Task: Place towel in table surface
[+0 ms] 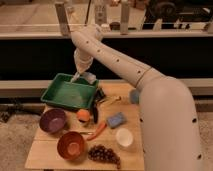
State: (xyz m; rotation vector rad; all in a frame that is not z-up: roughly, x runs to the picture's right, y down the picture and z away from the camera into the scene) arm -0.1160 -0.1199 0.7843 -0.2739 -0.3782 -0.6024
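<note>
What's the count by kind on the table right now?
Bowls: 2, purple bowl, orange bowl
Food: 3, orange fruit, carrot, grapes
Trays: 1, green tray
Sponges: 1, blue sponge
Cups: 1, white cup
Towels: 1, towel by the gripper, above the tray's far edge
Total: 9, plus a few other small items

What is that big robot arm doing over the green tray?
The robot's hand is reaching down over the far right corner of the green tray, right beside a small grey-white towel at the tray's edge. Whether the hand is gripping the towel is hard to tell. The towel is not yet lying on the bare wooden table. Also on the table are a purple bowl, an orange bowl, an orange, a carrot, grapes and a blue sponge.
</note>
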